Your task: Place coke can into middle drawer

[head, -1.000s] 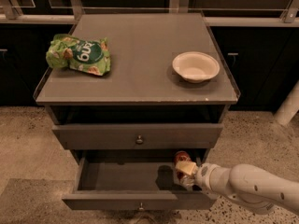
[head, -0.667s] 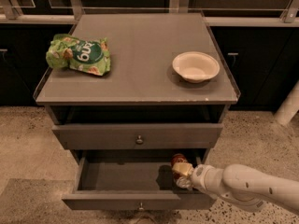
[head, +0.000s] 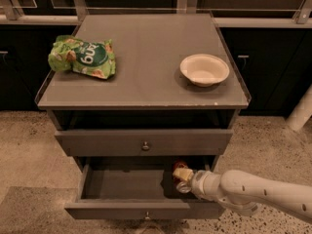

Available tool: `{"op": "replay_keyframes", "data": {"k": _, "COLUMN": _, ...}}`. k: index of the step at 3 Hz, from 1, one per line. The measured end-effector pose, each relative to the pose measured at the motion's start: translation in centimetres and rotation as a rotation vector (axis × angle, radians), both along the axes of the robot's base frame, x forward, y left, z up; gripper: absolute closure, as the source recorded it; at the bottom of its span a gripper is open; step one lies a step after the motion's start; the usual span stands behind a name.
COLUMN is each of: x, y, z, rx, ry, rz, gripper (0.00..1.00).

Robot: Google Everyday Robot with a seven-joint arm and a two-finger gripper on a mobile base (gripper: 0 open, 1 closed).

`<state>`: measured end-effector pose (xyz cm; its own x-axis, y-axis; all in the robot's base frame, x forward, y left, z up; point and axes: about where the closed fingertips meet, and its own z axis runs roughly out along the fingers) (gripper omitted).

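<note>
The middle drawer (head: 131, 184) is pulled open below the shut upper drawer (head: 144, 141). The coke can (head: 179, 166) shows as a small red shape inside the open drawer at its right side, mostly hidden behind the gripper. My gripper (head: 182, 176) reaches in from the right over the drawer's right part, at the can. The white arm (head: 258, 193) runs off to the lower right.
On the cabinet top (head: 146, 57) lie a green crisp bag (head: 83, 57) at the left and a white bowl (head: 204, 69) at the right. Dark cabinets stand behind. A white post (head: 301, 112) stands at the right on the speckled floor.
The gripper and can have moved a little to the left, further inside the open drawer.
</note>
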<state>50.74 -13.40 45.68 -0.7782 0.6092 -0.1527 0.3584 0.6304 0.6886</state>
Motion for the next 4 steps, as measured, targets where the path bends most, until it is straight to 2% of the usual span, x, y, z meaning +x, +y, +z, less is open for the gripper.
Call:
{"op": "replay_keyframes", "data": {"k": 1, "x": 0.77, "y": 0.98, "z": -1.74, "rx": 0.003, "ry": 0.007, "rz": -0.008, "gripper": 1.0}}
{"op": "replay_keyframes", "data": {"k": 2, "x": 0.76, "y": 1.02, "z": -1.85, "rx": 0.003, "ry": 0.008, "rz": -0.008, "gripper": 0.82}}
{"op": "replay_keyframes", "data": {"k": 4, "x": 0.76, "y": 1.03, "z": -1.85, "rx": 0.003, "ry": 0.008, "rz": -0.008, "gripper": 0.34}}
